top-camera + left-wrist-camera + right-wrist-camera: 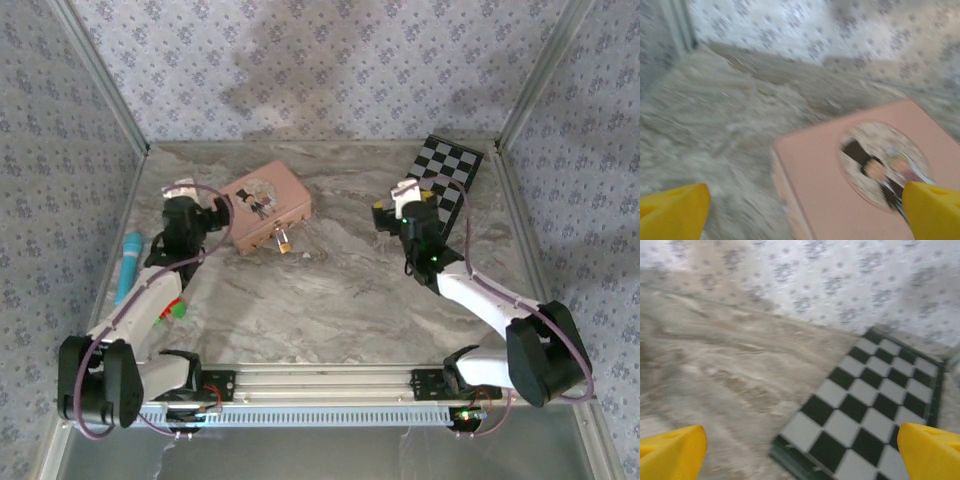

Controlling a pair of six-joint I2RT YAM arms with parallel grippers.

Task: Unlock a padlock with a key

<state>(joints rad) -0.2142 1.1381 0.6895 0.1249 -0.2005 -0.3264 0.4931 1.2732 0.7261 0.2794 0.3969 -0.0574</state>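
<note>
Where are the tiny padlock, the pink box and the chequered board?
padlock [284,240], top view, on its brass body.
pink box [815,186], left wrist view, on the plain lid.
chequered board [865,410], right wrist view, on a middle square.

From my console, the left arm [135,305] and right arm [472,296] wear white shells between chunky black joint housings. Thin mauve cables [466,235] loop alongside both. Blunt yellow wedge fingertips [673,210] finish each one, and a small green light [432,262] dots the right wrist.
</note>
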